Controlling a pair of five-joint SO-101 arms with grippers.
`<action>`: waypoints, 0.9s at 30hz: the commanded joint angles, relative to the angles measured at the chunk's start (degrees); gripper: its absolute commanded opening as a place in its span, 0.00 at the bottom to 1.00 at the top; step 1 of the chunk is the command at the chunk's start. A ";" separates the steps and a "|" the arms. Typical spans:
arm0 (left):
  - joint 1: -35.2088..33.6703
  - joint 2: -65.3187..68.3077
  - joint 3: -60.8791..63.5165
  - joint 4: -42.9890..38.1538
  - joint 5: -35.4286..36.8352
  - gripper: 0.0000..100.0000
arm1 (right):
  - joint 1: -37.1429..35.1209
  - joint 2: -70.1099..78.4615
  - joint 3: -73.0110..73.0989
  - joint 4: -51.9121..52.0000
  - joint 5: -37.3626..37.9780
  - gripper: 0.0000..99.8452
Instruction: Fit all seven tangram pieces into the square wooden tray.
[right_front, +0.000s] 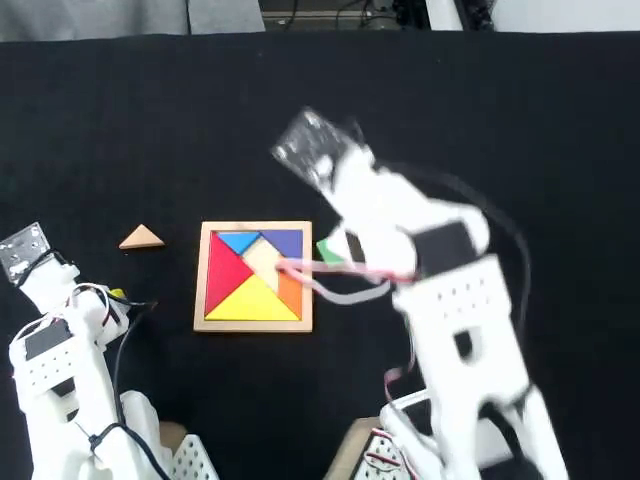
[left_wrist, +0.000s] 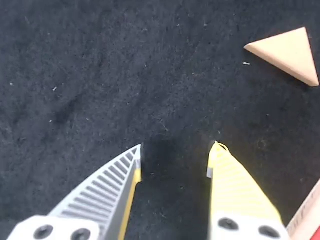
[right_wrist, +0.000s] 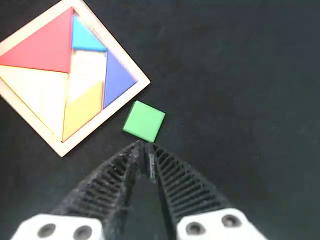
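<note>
1. The square wooden tray (right_front: 253, 323) lies flat on the black surface (right_front: 480, 120), a little toward 7 o'clock from the middle of the high view.
2. Five coloured pieces sit inside it:
   - a red triangle (right_front: 225, 275) at the tray's 9 o'clock
   - a yellow triangle (right_front: 250, 303) at 6 o'clock
   - a light blue triangle (right_front: 238, 241) at 11 o'clock
   - a darker blue piece (right_front: 283, 242) at 1 o'clock
   - an orange piece (right_front: 290, 293) at 4 o'clock
3. Between them, at the tray's centre, is a pale wood-coloured patch (right_front: 263, 257).
4. The green square (right_wrist: 144, 121) lies flat on the surface outside the tray, just beside its rim at about 2 o'clock. In the high view it is partly hidden under the right arm (right_front: 450, 300).
5. The right gripper (right_wrist: 145, 147) has its dark fingers pressed together and holds nothing. In the right wrist view the tips line up with a corner of the green square; I cannot tell how high they are or whether they touch it.
6. The tan triangle (right_front: 141, 238) lies alone on the surface at the tray's 10 o'clock, apart from the rim.
7. The left gripper (left_wrist: 175, 155) is partly open — bare black surface shows between its grey and yellow fingers. It is at the tray's 9 o'clock, with the tan triangle well apart from its tips.
</note>
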 joint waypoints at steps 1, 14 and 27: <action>-0.13 -0.88 -1.36 -1.85 -0.53 0.22 | 1.41 -5.49 13.58 -6.42 -0.35 0.01; -0.04 -0.88 -1.19 -2.02 -0.44 0.22 | 1.49 13.14 -0.04 -2.46 -8.35 0.02; 1.01 -0.79 -0.48 -3.60 -0.44 0.22 | 1.14 48.92 -24.13 0.62 -8.53 0.24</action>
